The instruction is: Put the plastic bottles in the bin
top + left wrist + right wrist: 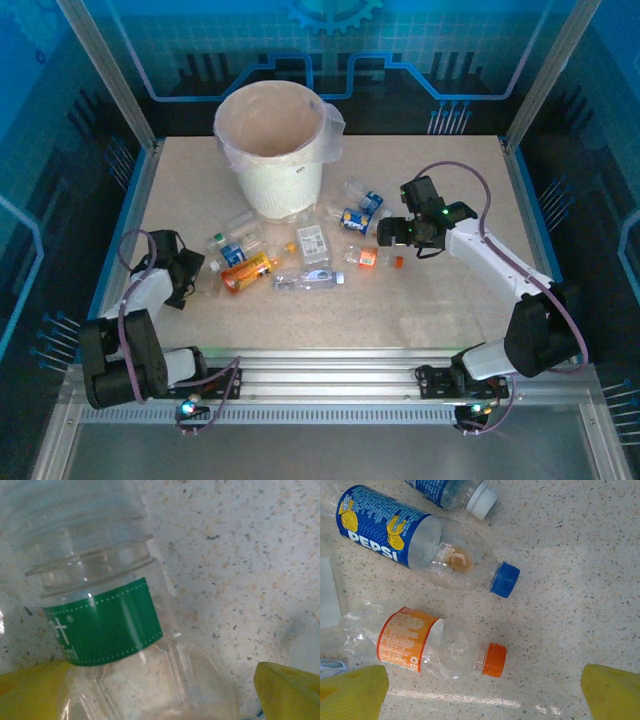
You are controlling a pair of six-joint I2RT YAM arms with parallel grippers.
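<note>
1. Apparently little was done: the plastic bottles lay scattered on the table in front of the bin. Its inside looked empty, though its bottom was dim.
2. The left gripper had its jaws spread wide on both sides of a green-label bottle, not clamping it.
3. The right gripper, also released, hung just beside an orange-label bottle.
</note>
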